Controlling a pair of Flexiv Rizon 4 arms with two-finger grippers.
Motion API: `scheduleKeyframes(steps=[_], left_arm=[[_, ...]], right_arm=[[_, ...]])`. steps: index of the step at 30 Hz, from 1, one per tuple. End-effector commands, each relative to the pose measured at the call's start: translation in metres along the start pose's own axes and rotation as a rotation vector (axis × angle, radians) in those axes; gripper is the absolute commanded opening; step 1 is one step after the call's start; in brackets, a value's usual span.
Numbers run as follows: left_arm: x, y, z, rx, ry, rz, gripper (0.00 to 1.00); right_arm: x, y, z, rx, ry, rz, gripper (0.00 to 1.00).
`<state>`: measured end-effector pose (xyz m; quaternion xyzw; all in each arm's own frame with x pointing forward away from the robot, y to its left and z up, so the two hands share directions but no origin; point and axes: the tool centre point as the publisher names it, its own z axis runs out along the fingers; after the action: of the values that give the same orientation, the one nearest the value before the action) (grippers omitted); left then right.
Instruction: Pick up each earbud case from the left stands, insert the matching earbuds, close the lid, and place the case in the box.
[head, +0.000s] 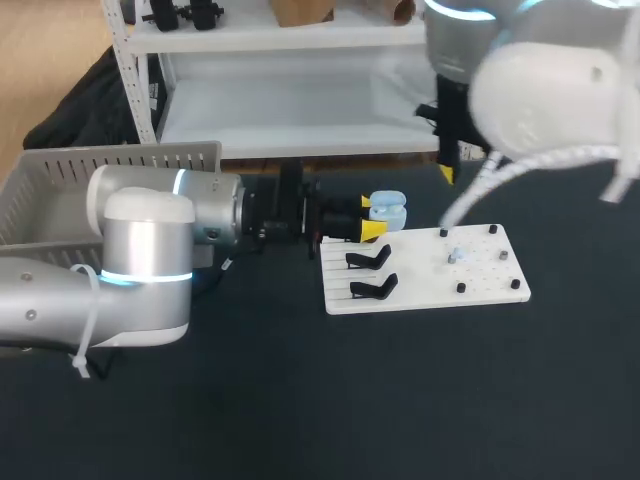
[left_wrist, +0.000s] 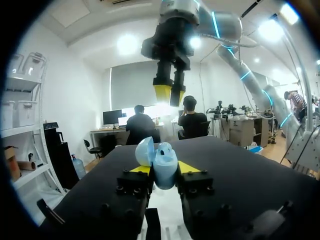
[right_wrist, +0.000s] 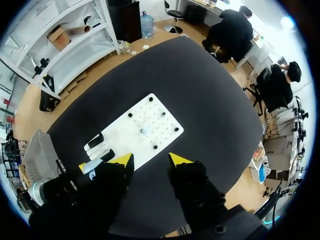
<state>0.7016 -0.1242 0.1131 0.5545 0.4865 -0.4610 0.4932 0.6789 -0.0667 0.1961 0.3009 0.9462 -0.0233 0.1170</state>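
My left gripper (head: 371, 217) is shut on a light blue earbud case (head: 389, 209), held level just above the back left corner of the white board (head: 492, 290). In the left wrist view the case (left_wrist: 161, 165) sits between the yellow tips of the left gripper (left_wrist: 164, 170), its lid tipped open. My right gripper (head: 447, 170) hangs high over the board's back edge; it also shows above the case (left_wrist: 169, 93). In its own view the right gripper (right_wrist: 150, 161) is open and empty. A small pale earbud (head: 455, 256) rests among the board's black pegs (right_wrist: 144, 131).
Two black stands (head: 370, 260) (head: 373, 290) sit on the board's left part with nothing on them. A grey slatted basket (head: 120, 165) stands at the table's back left, partly behind my left arm. The dark tabletop (head: 400, 400) spreads in front of the board.
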Motion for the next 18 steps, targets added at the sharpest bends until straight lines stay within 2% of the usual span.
scheduleKeyframes(steps=[1,9,18], left_arm=[[0.001,0.000,0.000,-0.002,-0.002,0.002,0.00],[0.001,0.000,0.000,-0.002,-0.002,0.002,0.00],[0.001,0.000,0.000,-0.002,-0.002,0.002,0.00]], right_arm=[[-0.014,-0.013,0.011,-0.202,0.024,-0.001,0.43],[-0.024,-0.016,0.030,-0.235,0.051,-0.058,0.43],[-0.026,-0.019,0.061,-0.249,0.027,-0.145,0.45]])
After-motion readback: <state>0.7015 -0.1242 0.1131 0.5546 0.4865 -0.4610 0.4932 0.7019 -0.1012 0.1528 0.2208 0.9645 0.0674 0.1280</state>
